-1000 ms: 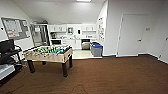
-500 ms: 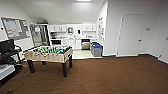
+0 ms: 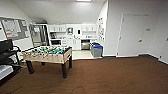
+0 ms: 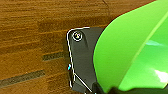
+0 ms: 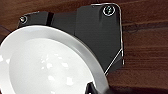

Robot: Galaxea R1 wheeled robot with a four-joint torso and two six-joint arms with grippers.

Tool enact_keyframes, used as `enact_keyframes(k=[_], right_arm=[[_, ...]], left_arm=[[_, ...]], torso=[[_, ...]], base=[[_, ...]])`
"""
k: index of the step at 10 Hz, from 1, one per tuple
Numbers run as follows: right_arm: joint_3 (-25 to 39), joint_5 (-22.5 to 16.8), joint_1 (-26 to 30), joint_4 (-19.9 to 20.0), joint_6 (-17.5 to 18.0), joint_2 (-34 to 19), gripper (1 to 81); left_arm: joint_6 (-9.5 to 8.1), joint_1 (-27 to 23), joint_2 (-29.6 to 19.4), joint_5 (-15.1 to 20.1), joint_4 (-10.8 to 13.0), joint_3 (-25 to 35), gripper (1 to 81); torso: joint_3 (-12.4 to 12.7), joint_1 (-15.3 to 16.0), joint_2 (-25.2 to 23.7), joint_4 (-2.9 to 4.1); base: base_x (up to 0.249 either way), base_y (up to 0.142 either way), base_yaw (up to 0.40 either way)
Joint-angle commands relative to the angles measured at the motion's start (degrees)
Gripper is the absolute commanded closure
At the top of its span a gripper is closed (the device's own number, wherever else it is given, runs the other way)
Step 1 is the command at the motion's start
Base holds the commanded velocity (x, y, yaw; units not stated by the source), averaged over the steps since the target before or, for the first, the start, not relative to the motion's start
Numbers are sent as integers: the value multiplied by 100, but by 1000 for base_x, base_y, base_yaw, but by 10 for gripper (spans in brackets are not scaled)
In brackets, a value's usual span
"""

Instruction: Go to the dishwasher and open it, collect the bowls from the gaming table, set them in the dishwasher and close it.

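Left tool [image 4: 105, 90] pinches a green bowl [image 4: 130, 55], right tool [image 5: 96, 90] a white bowl [image 5: 47, 65]; carrying step, steady approach toward the dishwasher [image 3: 85, 45] seems needed.

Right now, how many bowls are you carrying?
2. A green bowl shows close in the left wrist view, a white bowl in the right wrist view. The grips themselves can't be seen.

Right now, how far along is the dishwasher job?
Collected, it seems: green bowl at the left wrist, white bowl at the right, both above carpet. In hand: carrying. Left: the dishwasher stands far across the room; loading and closing remain. Door state unclear.
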Motion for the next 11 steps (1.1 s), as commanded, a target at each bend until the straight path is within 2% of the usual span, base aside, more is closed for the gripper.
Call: enact_keyframes(k=[1, 11], right_arm=[[3, -290, 217, -72, -17, -58, 811], [3, -290, 243, -72, -17, -23, 811]], left_arm=[[16, -264, -127, 149, -21, -71, 811], [16, -264, -109, 158, 50, -71, 811]], torso=[[0, 0, 0, 0], [0, 2, 2, 0]], base=[[114, 0, 0], [127, 0, 0]])
